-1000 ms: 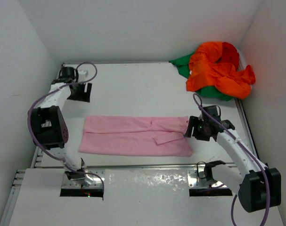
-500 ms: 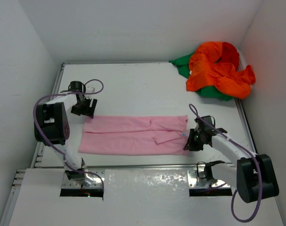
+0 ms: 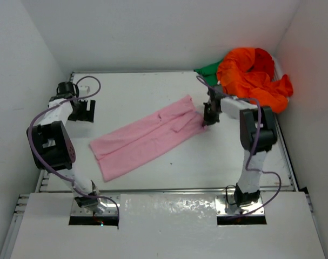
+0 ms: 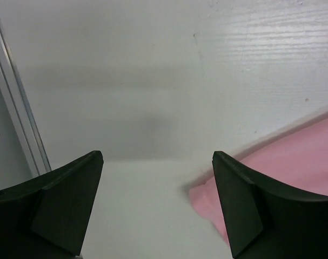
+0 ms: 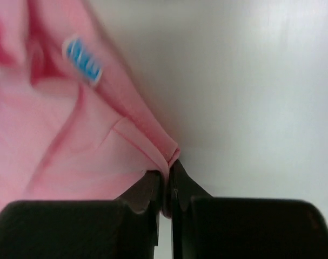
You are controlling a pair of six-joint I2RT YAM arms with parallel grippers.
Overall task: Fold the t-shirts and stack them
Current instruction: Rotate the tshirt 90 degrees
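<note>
Right gripper first: my jaws are pressed together on the pink shirt, with only a thin folded lip of its edge pinched between the tips. I'd say that's deliberate. A bite at the very corner leaves the rest of the cloth trailing free, so I can steer the whole strip from one end without bunching the middle.

Out from that grip, the top view shows the shirt as a long narrow band, apparently folded lengthwise already. It lies slanted across the table, far end at my right jaws and near end toward the left side.

Over there, my left gripper is spread wide with nothing between the fingers. It hangs above bare tabletop, and the shirt's left corner shows just beside my right-hand finger, not touching. My read: it's placed to take that end, so both arms can square the band up and fold it across.

Further out, the orange shirt sits crumpled on top of the green shirt in the far right corner, apart from the pink one. A darker red fold shows at the top of that heap, but I can't tell whether it is a separate shirt.

Writing? Just one small blue tag sewn near the shirt's edge, with pale marks too blurred to read.
</note>
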